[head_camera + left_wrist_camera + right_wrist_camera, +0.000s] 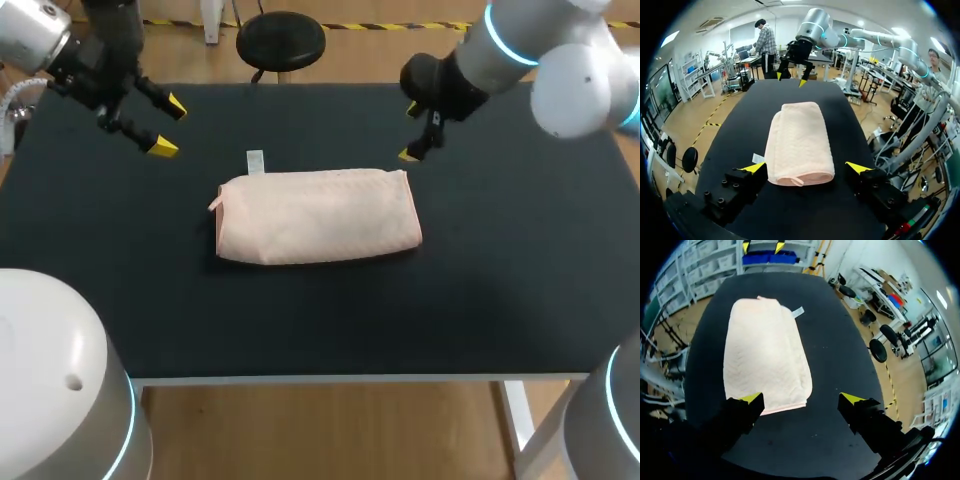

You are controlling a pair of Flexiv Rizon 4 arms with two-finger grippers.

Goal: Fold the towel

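Left gripper (169, 126): wide apart, empty.
Right gripper (409, 132): apart, empty.
Towel (318, 215): soft, limp, light.
Hold: pinch end corners.

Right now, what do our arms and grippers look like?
Both the left arm and right arm have rounded white-silver shells with cyan light rings at the joints. The left gripper and right gripper are black, with screwed finger blocks ending in bright yellow wedge tips.
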